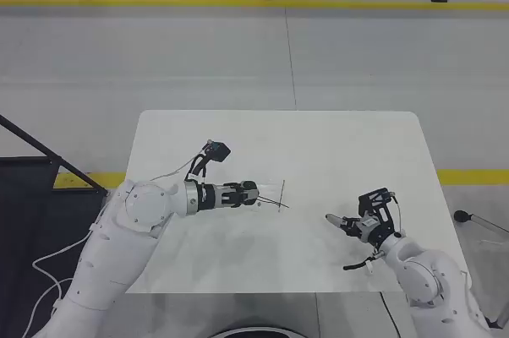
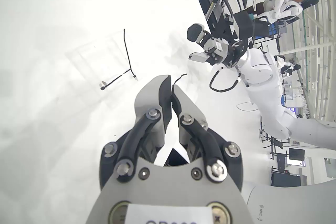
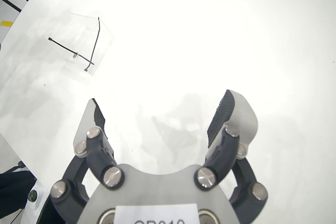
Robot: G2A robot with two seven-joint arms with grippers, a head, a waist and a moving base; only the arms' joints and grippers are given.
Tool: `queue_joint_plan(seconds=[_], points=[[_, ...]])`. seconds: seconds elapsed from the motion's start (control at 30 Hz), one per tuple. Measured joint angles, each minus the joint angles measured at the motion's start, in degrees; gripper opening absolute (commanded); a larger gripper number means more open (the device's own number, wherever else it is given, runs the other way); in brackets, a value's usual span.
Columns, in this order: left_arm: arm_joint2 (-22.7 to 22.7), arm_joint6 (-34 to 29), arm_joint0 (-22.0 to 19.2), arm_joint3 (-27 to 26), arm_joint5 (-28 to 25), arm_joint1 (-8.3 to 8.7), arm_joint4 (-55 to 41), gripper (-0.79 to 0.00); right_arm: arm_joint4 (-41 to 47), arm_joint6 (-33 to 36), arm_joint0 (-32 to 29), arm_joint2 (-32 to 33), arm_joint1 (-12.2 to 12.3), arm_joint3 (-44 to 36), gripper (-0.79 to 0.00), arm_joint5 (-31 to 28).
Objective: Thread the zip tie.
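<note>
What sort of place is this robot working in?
Likely a robotics lab or test hall in an industrial building: a yellow line marks the grey floor, monitors stand on desks behind, and the robot works at a plain white table.

The left arm (image 1: 111, 253) enters from the lower left of the top view and bends at a white joint, with the forearm running level toward frame centre. The left gripper (image 1: 253, 194) (image 2: 172, 88) has its pads pressed together on a black strand (image 2: 181, 77) (a short length curls out past the tips). The right arm (image 1: 424, 279) rises from the lower right corner. The right gripper (image 1: 335, 220) (image 3: 160, 99) (image 2: 195, 45) points toward frame centre, jaws spread wide with nothing between the pads.
</note>
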Motion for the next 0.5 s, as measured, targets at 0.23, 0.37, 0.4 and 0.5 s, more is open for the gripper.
queue_joint_plan(seconds=[0.23,0.37,0.4,0.5], points=[[0.0,0.6,0.4,0.0,0.0,-0.01,-0.4,-0.785,0.0,0.0,0.0,0.0,0.0,0.0,0.0,0.0],[-0.7,2.2,1.1,-0.2,-0.8,0.09,-2.9,-0.785,5.7,-0.1,0.1,-0.2,-0.1,0.1,0.0,-1.9],[-0.9,2.3,1.2,-0.3,-1.1,0.15,-3.1,-0.785,7.8,0.7,0.5,-0.2,-0.1,0.1,0.0,-2.7],[-1.4,2.4,1.7,-1.0,-2.0,0.35,-3.6,-0.785,16.2,5.2,2.0,-0.3,0.2,1.0,0.0,-8.2]])
